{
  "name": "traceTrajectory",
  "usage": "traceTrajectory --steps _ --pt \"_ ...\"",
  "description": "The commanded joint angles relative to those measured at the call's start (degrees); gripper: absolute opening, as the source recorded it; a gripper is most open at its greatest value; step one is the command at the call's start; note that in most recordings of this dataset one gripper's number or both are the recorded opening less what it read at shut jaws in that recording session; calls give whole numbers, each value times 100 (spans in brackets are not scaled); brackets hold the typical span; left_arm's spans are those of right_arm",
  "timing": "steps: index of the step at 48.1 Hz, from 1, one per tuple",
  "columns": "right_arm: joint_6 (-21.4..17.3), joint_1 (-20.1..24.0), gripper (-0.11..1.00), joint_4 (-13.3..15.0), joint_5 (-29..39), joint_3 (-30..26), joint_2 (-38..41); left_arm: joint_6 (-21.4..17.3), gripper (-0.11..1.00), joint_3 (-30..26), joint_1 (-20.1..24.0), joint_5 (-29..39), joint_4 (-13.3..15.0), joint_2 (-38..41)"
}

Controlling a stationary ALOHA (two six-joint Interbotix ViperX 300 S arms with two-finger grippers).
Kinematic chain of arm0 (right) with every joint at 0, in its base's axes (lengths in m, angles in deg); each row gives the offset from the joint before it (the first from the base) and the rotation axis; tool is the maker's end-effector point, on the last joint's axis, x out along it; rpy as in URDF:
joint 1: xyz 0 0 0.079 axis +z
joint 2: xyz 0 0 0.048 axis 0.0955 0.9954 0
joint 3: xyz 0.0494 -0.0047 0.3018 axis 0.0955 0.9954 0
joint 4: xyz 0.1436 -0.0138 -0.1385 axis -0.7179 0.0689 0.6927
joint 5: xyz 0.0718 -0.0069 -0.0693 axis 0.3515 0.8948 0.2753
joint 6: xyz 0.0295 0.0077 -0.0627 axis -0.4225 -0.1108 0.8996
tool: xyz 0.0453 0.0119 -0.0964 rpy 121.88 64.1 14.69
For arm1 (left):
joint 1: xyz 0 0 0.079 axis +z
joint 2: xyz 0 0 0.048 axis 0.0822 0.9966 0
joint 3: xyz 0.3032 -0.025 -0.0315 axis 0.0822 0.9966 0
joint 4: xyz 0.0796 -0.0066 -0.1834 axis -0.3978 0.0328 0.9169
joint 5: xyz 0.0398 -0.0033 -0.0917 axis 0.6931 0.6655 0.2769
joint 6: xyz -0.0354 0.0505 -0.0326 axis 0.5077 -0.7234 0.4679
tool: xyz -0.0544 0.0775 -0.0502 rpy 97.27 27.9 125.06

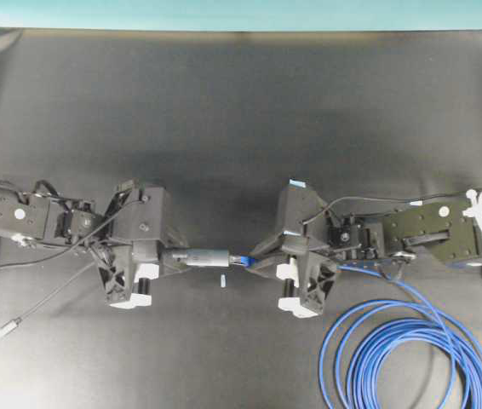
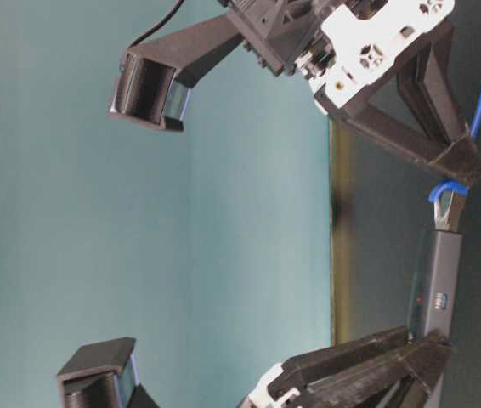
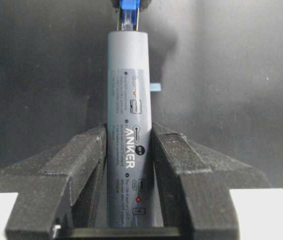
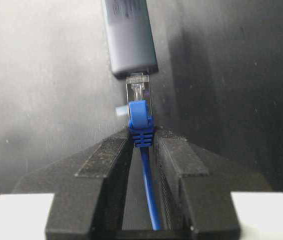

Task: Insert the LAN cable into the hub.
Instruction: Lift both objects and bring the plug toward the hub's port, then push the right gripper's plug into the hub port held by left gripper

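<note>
My left gripper (image 1: 171,258) is shut on the grey bar-shaped hub (image 1: 203,255), gripping its rear half (image 3: 129,145). My right gripper (image 1: 262,258) is shut on the blue boot (image 4: 141,134) of the LAN cable's plug. The clear plug (image 4: 138,90) has its tip at the hub's end port (image 4: 130,37), touching or just inside it. In the table-level view the plug (image 2: 449,208) meets the hub (image 2: 440,285) end to end above the table. The rest of the blue LAN cable lies coiled (image 1: 411,358) at the front right.
The hub's thin grey cord runs left to a small silver plug (image 1: 8,326) lying on the black table (image 1: 241,128). A small light-blue scrap (image 1: 222,279) lies under the hub. A teal wall lies beyond the table's far edge.
</note>
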Motion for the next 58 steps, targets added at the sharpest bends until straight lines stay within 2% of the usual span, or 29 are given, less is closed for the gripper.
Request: traceTrajectory --steps 1,20,27,38,48,58 --pt "9 35 13 0 -44 -123 -9 -18 28 -123 -9 -26 -18 0" --pt "35 35 13 0 167 -211 18 -26 28 -176 0 26 -18 9" --pt "44 35 13 79 396 -281 53 -79 28 -475 18 580 -18 26" --pt "79 26 13 193 492 -378 97 -589 28 -1028 18 1538 -26 141" --pt "158 26 13 185 501 -466 114 -694 28 -1310 35 1696 -26 316" --pt "158 26 13 185 475 -519 141 -686 28 -1354 44 1705 -26 413"
